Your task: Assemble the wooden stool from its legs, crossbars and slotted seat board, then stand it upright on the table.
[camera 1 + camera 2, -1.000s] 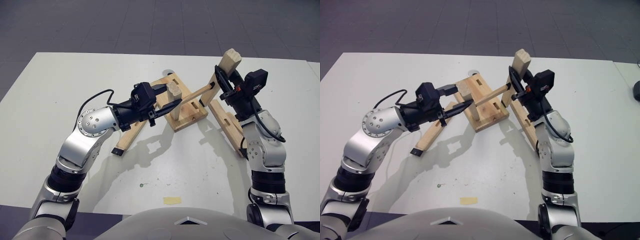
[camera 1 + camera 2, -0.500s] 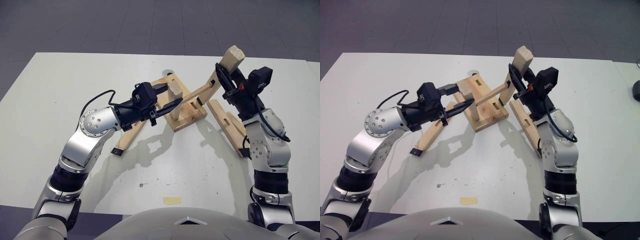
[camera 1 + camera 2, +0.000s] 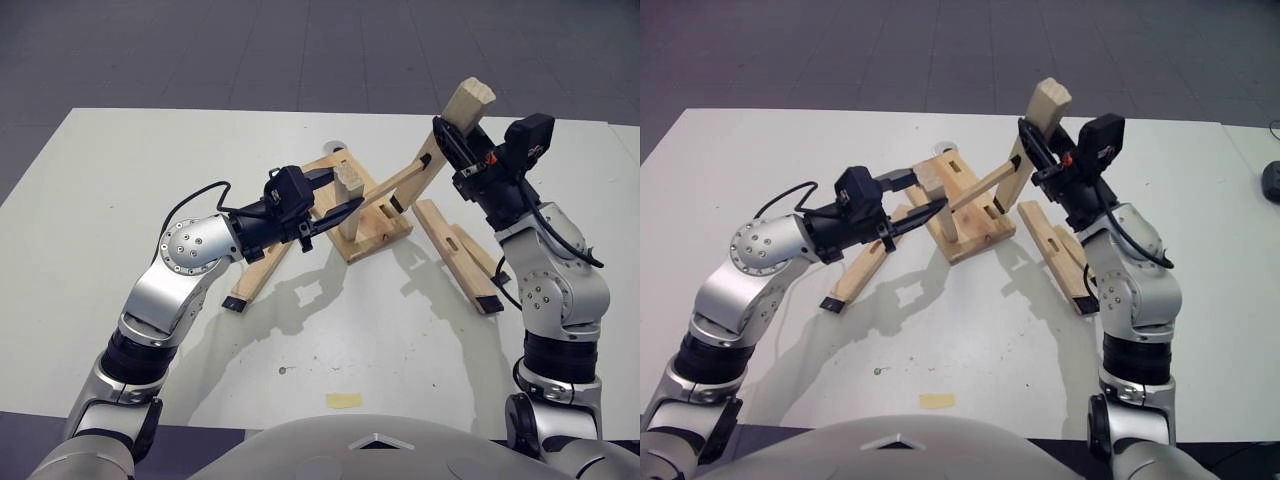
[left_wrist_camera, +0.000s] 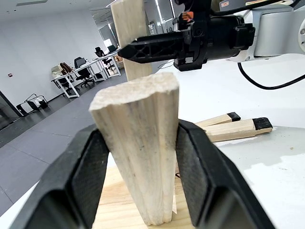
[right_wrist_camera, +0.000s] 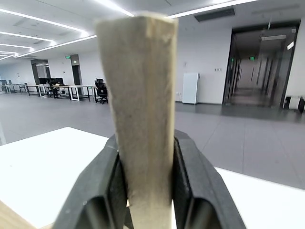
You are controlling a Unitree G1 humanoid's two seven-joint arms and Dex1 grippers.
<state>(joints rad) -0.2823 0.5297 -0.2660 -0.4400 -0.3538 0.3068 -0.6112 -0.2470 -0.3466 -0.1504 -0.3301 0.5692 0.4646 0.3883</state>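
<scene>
Stool upright leg clamped by left gripper, raised leg clamped by right gripper

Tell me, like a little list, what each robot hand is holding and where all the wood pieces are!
left gripper: shut on the upright leg
upright leg: stands on the slotted seat board
right gripper: shut on the raised leg, held above the table
crossbar: slants from the raised leg down toward the upright leg
left loose leg: flat on the table, under the left arm
right loose leg: flat on the table, black-capped end nearest the robot
</scene>
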